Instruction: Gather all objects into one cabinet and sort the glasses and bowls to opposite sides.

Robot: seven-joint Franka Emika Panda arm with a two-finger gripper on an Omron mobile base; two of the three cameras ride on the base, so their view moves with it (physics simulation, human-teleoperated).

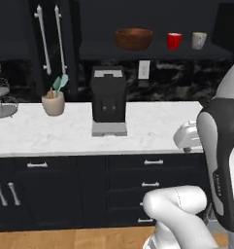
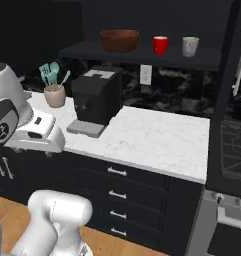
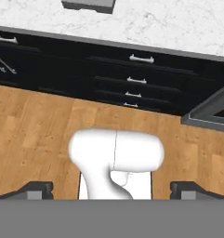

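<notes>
You had the gripper (image 3: 111, 189) spread wide with nothing between its fingertips, pointed down at the wooden floor (image 3: 34, 135) in front of the drawers (image 3: 136, 79), well away from anything to grasp. On the black shelf board (image 1: 152, 50) of the cabinet, the wooden bowl (image 1: 133, 38) sat at the left, the red cup (image 1: 174, 41) and the off-white mug (image 1: 199, 40) at the right, apart from it, which suits the sorting. The orange cup I could not find, so you likely still had gathering to do.
</notes>
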